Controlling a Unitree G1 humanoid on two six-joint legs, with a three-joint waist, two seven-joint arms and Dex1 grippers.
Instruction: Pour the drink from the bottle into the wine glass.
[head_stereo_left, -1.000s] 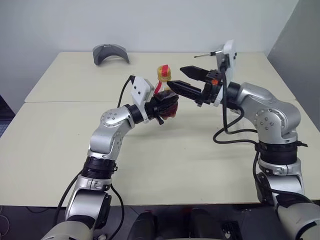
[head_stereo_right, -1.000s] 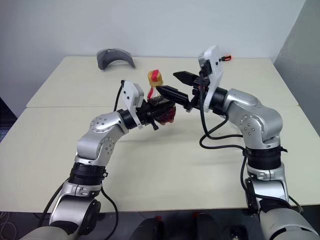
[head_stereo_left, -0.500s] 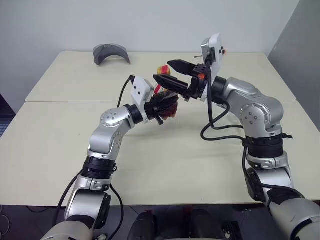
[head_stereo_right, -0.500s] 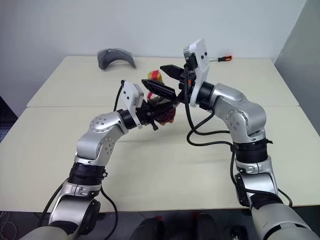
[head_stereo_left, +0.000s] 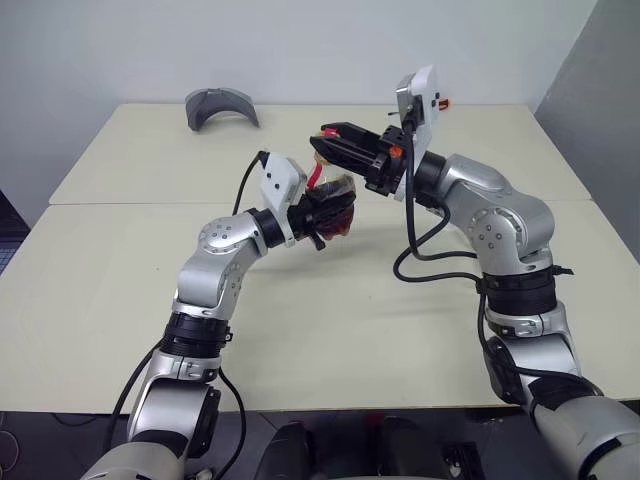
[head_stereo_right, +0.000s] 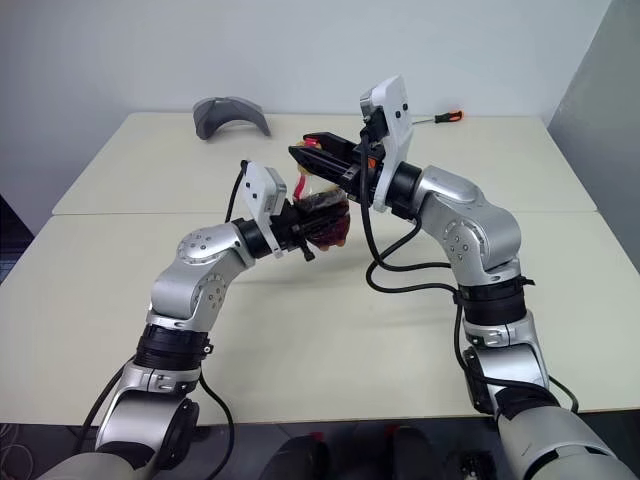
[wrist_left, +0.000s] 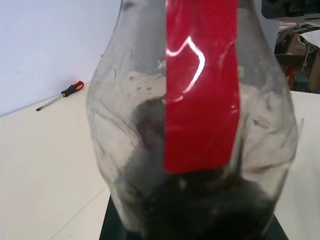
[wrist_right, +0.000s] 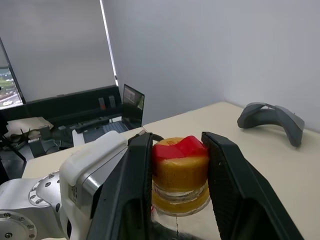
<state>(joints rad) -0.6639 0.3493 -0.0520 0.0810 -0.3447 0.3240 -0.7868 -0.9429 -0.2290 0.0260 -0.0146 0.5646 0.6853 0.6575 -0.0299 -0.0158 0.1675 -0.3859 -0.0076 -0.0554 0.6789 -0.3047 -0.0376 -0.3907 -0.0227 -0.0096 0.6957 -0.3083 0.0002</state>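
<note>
A small clear bottle (wrist_left: 200, 125) with a red label strip is held upright above the table, my left gripper (head_stereo_left: 335, 207) shut around its bulbous body. The drink (wrist_left: 200, 210) is dark and fills the bottle's lower part. My right gripper (wrist_right: 177, 145) comes in from the right at the bottle's top. Its two black fingers (wrist_right: 135, 175) press on either side of the yellow cap (wrist_right: 180, 165), which has red tape across it. The wine glass is out of view.
A grey curved object (head_stereo_left: 221, 105) lies at the table's far left. An orange-handled screwdriver (head_stereo_right: 445, 117) lies at the far edge behind my right arm. The cream table (head_stereo_left: 120, 300) has a seam running across under the arms.
My right gripper moved left from beside the bottle to its top, and its open fingers closed onto the cap. The left arm and the bottle stayed still.
</note>
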